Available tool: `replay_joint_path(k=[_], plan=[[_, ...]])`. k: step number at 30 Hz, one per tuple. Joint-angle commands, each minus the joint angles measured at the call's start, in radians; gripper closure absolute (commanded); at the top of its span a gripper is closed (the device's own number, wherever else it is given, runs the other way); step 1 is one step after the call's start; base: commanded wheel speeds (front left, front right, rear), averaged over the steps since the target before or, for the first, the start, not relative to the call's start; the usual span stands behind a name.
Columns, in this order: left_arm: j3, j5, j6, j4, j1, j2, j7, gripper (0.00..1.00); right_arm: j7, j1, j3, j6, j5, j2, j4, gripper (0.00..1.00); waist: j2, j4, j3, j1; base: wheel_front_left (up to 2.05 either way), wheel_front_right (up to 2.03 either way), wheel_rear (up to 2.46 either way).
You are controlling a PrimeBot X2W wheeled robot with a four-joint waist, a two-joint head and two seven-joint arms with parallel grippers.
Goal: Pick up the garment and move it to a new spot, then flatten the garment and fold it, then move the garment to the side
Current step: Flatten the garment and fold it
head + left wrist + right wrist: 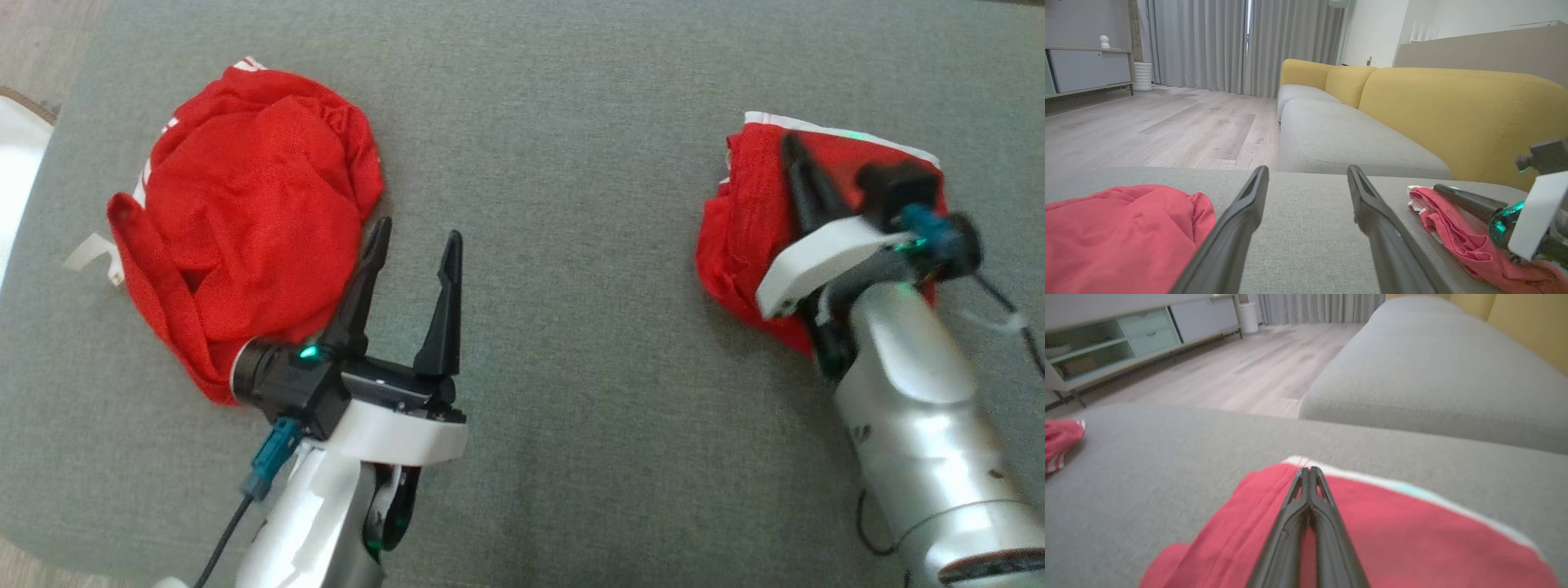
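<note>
We see the red garment (pixel 743 220) with white trim folded at the right of the grey cushion (pixel 571 163); our right gripper (pixel 790 147) lies over it, fingers pressed together at the trimmed edge; our left gripper (pixel 418 233) hovers, fingers spread, just beside a second crumpled red garment (pixel 245 204) at the cushion's left.

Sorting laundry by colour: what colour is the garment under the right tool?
Garment: red, white edge; best in the right wrist view.
</note>
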Motion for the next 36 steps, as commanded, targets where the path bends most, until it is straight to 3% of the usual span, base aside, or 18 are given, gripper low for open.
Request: replay_joint_path(k=[1,8,15,23,29,30,31,36], plan=[[0.024,-0.011,0.005,-0.026,-0.035,0.005,-0.005,0.00,0.012,-0.010,0.047,-0.001,0.011,0.019,0.008,1.00,0.0000,0.007,-0.003,0.0000,0.00,0.00,0.00],[0.024,-0.013,0.010,-0.021,-0.029,0.005,-0.005,0.00,0.033,0.010,0.212,-0.001,0.107,0.029,0.109,1.00,0.0000,0.018,-0.015,0.0000,0.00,0.00,0.00],[0.052,0.001,0.011,-0.018,-0.013,0.005,-0.005,0.00,-0.010,0.014,0.262,-0.001,0.177,0.028,0.099,1.00,0.0000,-0.029,-0.048,0.0000,0.00,0.00,0.00],[0.082,0.027,-0.001,-0.028,0.002,0.005,-0.005,0.00,-0.024,0.042,0.195,-0.001,0.189,-0.019,-0.097,1.00,0.0000,-0.113,-0.092,0.0000,0.00,0.00,0.00],[0.111,0.038,-0.007,-0.028,0.022,0.005,-0.005,0.00,-0.024,0.177,0.043,-0.001,0.128,-0.045,-0.322,0.99,0.0000,-0.176,-0.139,0.0000,0.00,0.00,0.00],[0.112,0.040,-0.010,-0.028,0.026,0.005,-0.005,0.00,-0.024,0.204,0.015,-0.001,0.112,-0.043,-0.358,0.33,0.0000,-0.185,-0.146,0.0000,0.00,0.00,0.00],[0.113,0.043,-0.013,-0.027,0.030,0.005,-0.005,0.00,-0.024,0.233,-0.008,-0.001,0.096,-0.038,-0.391,0.00,0.0000,-0.192,-0.153,0.0000,0.00,0.00,0.00],[0.134,0.044,-0.019,-0.014,0.057,0.005,-0.005,0.00,-0.024,0.369,-0.084,-0.001,0.048,0.002,-0.520,0.00,0.0000,-0.233,-0.181,0.0000,0.00,0.00,0.00]])
